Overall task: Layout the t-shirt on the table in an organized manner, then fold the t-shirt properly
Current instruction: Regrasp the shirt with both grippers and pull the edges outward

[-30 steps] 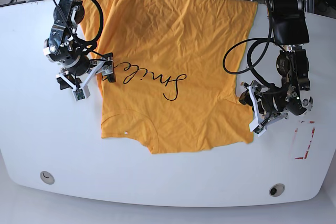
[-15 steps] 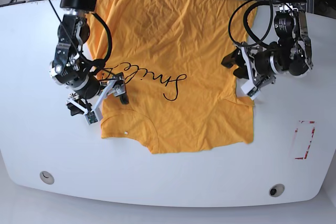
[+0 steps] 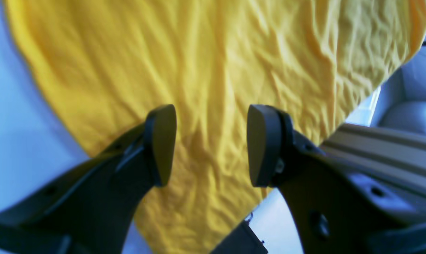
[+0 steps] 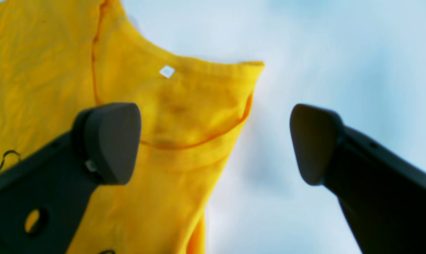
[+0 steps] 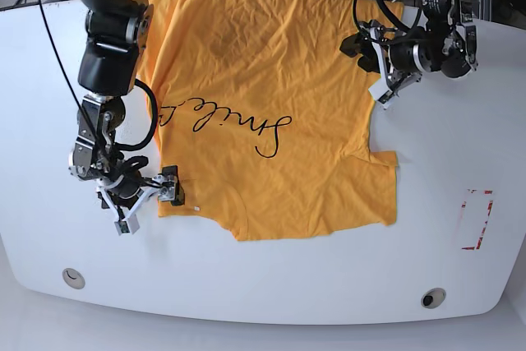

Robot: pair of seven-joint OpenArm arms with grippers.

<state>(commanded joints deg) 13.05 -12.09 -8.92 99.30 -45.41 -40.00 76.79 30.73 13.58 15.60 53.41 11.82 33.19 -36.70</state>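
Still laying out the shirt [image 5: 271, 104]: both grippers, left [image 5: 367, 67] and right [image 5: 148, 203], spread empty, must pinch its edges next.

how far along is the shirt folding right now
Done: the wrinkly orange-yellow t-shirt lies spread on the glossy white table, script up. In hand: the right gripper hangs open at a sleeve corner, the left gripper open over the far side edge. Left: smoothing wrinkles and every fold.

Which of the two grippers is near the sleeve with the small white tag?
The right gripper, beside that sleeve; the left gripper is open at the t-shirt's side edge.
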